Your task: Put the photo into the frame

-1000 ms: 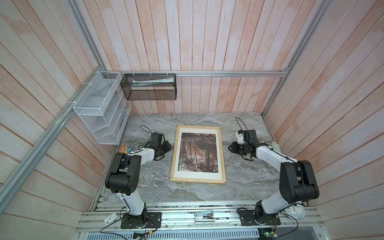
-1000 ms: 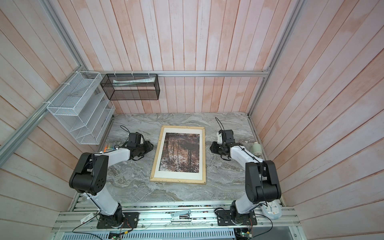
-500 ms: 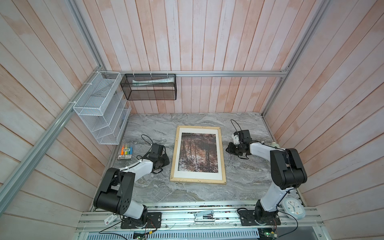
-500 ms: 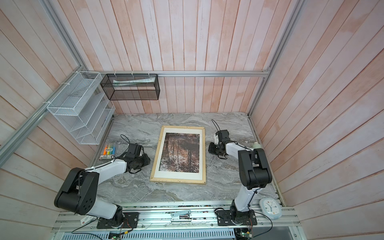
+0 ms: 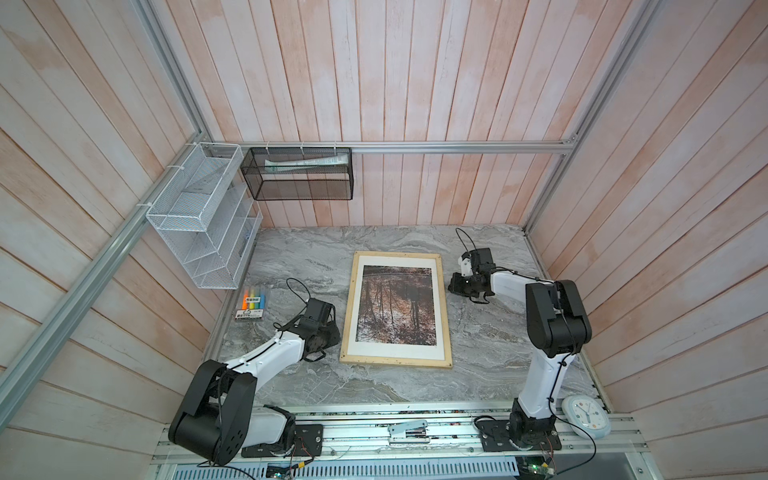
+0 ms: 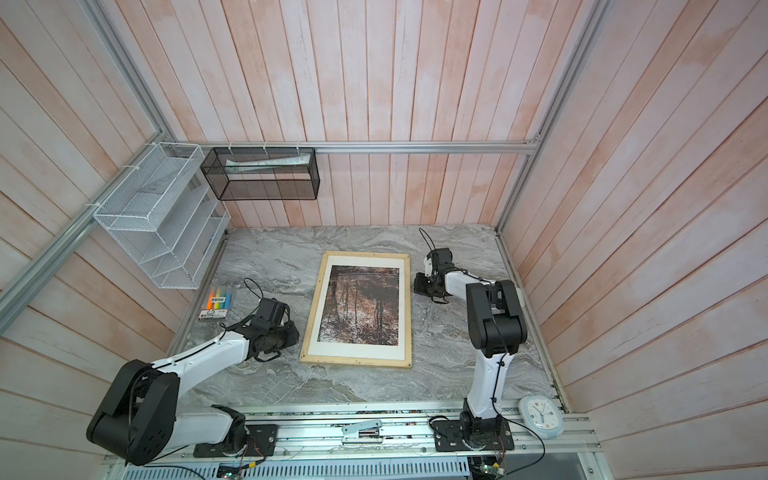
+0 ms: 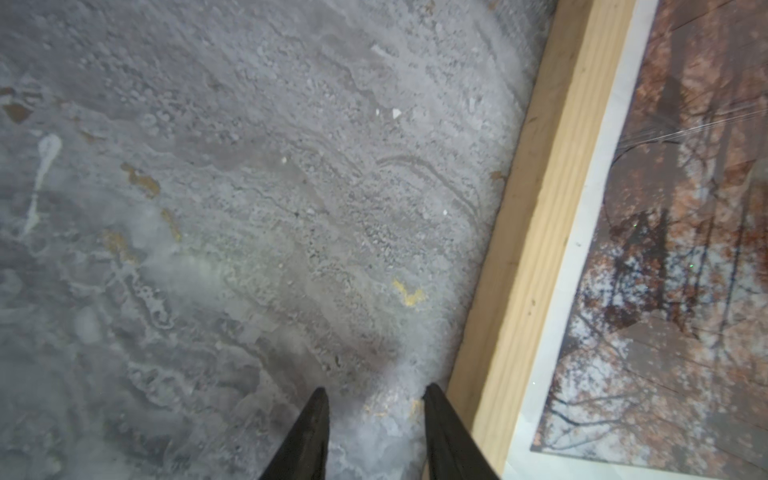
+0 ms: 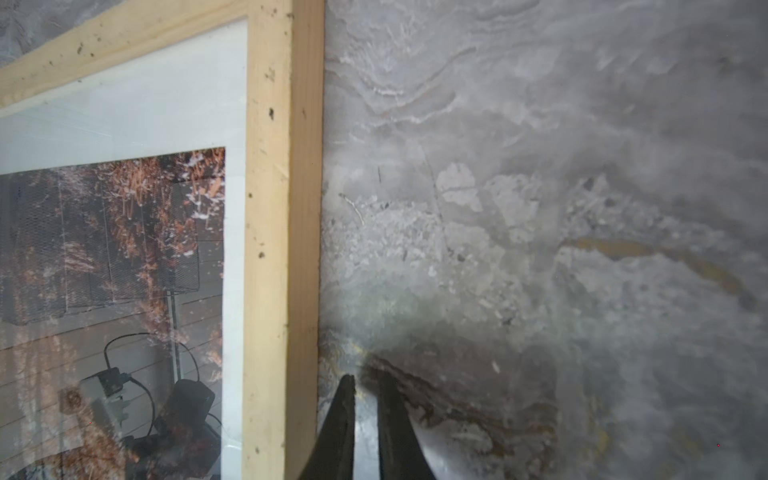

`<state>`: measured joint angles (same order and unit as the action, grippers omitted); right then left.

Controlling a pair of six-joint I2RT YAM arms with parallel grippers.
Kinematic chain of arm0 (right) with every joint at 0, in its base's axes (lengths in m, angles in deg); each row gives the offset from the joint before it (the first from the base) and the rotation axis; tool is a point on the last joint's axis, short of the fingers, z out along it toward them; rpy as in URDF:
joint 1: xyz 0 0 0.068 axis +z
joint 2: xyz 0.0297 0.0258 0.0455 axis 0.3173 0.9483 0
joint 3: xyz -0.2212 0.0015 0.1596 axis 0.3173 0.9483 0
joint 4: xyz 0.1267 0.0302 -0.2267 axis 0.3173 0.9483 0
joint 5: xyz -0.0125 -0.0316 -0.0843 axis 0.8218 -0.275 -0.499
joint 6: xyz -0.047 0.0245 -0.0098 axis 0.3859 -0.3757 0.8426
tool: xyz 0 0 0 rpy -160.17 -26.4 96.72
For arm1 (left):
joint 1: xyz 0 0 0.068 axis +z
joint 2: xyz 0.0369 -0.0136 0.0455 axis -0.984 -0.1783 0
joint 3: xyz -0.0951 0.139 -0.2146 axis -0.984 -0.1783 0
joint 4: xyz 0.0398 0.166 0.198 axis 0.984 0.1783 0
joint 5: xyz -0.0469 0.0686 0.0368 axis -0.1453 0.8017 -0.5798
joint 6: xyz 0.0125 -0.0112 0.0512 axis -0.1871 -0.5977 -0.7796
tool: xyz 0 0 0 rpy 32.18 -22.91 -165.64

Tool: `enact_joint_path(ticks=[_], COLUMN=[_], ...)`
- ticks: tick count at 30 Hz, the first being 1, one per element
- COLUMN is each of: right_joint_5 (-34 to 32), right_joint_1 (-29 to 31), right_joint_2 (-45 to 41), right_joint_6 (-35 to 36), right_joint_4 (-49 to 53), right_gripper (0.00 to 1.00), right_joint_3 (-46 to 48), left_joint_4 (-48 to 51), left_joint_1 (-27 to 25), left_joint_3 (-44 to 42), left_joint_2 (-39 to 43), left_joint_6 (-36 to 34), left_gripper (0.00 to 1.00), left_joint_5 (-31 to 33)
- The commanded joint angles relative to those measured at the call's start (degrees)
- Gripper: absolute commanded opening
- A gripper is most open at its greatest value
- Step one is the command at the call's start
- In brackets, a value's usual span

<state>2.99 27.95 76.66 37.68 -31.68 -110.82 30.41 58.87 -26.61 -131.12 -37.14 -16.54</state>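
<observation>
The autumn-forest print (image 5: 397, 304) lay inside the pale wooden frame (image 5: 349, 316) on the grey marbled bench (image 5: 490, 345). Left fingers (image 7: 374, 415) stood part-open, right fingers (image 8: 365, 399) nearly closed, both empty. Task looked unfinished; next, grip and move the frame.

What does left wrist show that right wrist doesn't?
Only the left wrist view: the left hand, its two fingers apart over bare table, holding nothing, beside a long side of the frame.
Only the right wrist view: the right hand, fingers nearly together and empty, a frame corner, and the arm reflected in the glass.
Both: the marble table, pale wood frame, white mat and autumn photo seated inside.
</observation>
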Motion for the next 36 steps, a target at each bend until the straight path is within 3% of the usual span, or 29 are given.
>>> enact_joint_path(ticks=[1,22,36], right_joint_5=[-0.83,2.01,4.04], right_joint_1=[-0.03,0.73,3.79], right_joint_2=[2.09,11.32,18.10], right_joint_6=[1.49,2.51,0.41], right_joint_4=[2.23,6.53,7.19], right_gripper=[0.14,0.14,0.14], right_joint_3=[-2.67,-15.93,-24.53], left_joint_4=[2.50,-4.88,-12.08], left_joint_1=[-2.20,-14.55,-23.78], left_joint_3=[-0.69,-1.66,3.02], left_joint_2=[0.89,-4.25,-15.34], left_joint_6=[1.10,6.45,10.27], left_gripper=[0.38,0.26,0.22], left_joint_5=[1.13,-2.70,-4.32])
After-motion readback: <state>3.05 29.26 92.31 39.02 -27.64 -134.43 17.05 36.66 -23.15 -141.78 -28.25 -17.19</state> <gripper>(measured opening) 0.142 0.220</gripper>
